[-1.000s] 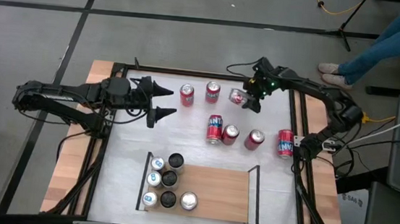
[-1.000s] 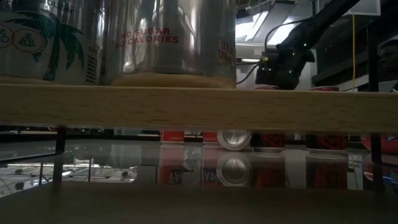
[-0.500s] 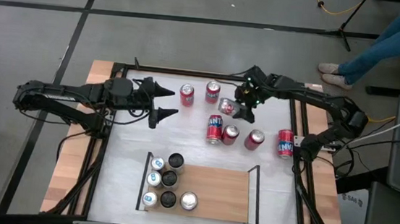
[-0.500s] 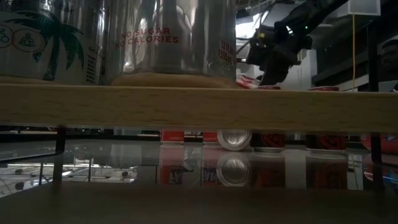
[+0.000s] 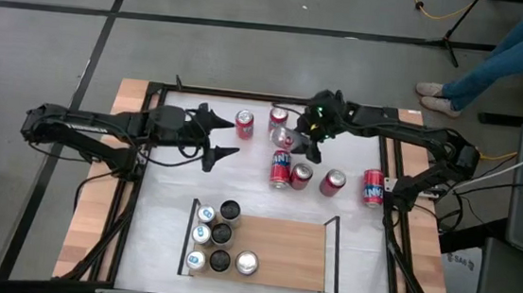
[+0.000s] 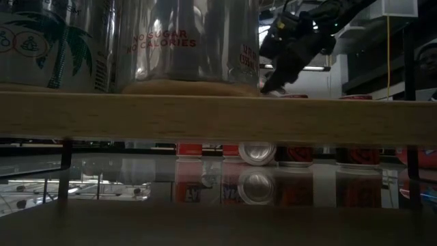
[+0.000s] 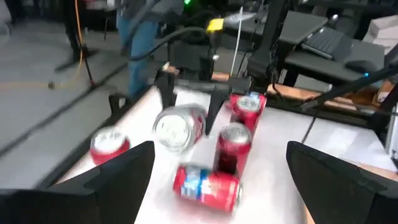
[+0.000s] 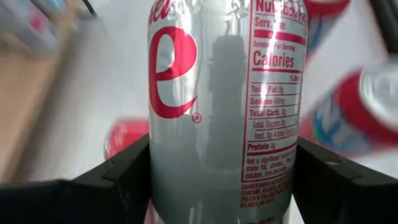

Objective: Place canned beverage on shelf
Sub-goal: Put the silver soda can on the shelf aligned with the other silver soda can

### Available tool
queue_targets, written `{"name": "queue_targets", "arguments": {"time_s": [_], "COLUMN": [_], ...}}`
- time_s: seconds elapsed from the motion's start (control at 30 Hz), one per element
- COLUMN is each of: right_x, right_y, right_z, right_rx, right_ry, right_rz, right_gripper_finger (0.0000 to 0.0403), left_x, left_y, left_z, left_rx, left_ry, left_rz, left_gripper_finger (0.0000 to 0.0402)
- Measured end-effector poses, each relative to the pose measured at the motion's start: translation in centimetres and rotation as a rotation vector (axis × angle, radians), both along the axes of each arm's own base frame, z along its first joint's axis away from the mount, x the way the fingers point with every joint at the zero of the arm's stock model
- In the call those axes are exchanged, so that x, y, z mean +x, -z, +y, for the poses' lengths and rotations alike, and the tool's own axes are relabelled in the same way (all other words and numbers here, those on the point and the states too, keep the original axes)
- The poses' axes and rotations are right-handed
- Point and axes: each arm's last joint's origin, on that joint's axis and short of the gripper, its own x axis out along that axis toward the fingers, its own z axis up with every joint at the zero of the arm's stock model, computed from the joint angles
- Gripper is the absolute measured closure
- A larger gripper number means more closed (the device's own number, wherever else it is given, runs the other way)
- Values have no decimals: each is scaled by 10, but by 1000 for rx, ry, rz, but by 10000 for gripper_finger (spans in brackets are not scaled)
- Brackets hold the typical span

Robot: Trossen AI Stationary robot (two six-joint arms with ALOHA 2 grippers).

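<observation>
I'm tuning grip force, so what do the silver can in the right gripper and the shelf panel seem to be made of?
The silver can with red lettering, held between the right gripper fingers, looks like thin glossy metal, probably aluminium: its side mirrors the surroundings. The flat rectangular shelf panel looks like light, matt wood, showing a pale grain-like tone, with thin black rails that seem to be metal.

Silver can (image 5: pixel 288 137) with red lettering, held tilted above the table's far side, light-wood shelf (image 5: pixel 281 253) near edge, cans clustered at its left end
</observation>
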Motion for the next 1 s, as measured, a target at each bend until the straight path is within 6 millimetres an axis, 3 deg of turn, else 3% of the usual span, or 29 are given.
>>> {"name": "queue_targets", "arguments": {"time_s": [0.27, 0.43, 0.77, 1.0], "right_x": [12, 21, 35, 37], "right_y": [-13, -17, -18, -18], "right_z": [1, 18, 61, 68], "right_rx": [87, 84, 47, 47], "right_ry": [-30, -88, -176, -158], "right_rz": [-175, -214, -222, -211], "right_gripper_finger": [113, 112, 110, 110], "left_x": [19, 29, 43, 47], "left_y": [5, 12, 27, 31], "left_z": [1, 2, 3, 2], "left_rx": [150, 201, 163, 60], "left_ry": [39, 55, 29, 22], "left_rz": [-7, 26, 64, 47], "left_gripper_finger": [43, 43, 11, 8]}}
